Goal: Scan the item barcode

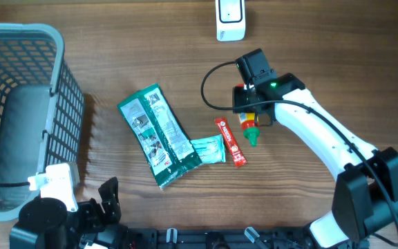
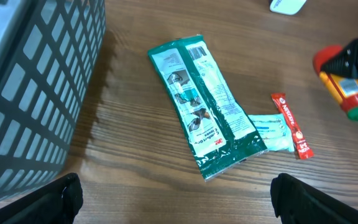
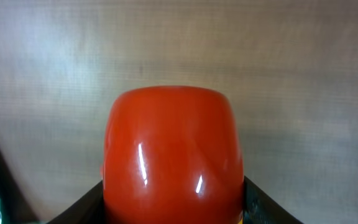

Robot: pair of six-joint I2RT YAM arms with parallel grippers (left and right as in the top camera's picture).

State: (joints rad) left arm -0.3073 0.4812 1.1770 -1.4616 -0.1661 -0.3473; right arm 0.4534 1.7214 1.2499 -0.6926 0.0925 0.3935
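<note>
Sitting between the fingers [image 3: 253, 202] of the right gripper [image 1: 249, 115], the red squeeze bottle with a yellow label and a green cap [image 1: 249, 126] is the item to scan. The jaws are opening around its red body, and in the right wrist view the rounded red end fills the gap between them. Whether the bottle rests on the wooden table [image 1: 337, 55] or hangs just above it cannot be told.

Its long axis runs from the gripper toward the near edge of the table, with the green cap pointing to the robot's side. The white scanner [image 1: 231, 19] stands at the far edge, beyond the opposite end of the bottle and a little to the left of it. No barcode can be made out on the bottle, so the coming move probably needs a carry toward the far edge and a turn of the label to the scanner.

The red stick sachet [image 1: 229, 142] lies just beside the cap, then the small pale teal sachet [image 1: 208, 150] and the long green foil packet [image 1: 159, 135].

The left gripper [image 2: 176, 196] is fully open and empty, well apart from the bottle, near the grey mesh basket [image 1: 61, 48]. The right arm is clearly the nearer one.
</note>
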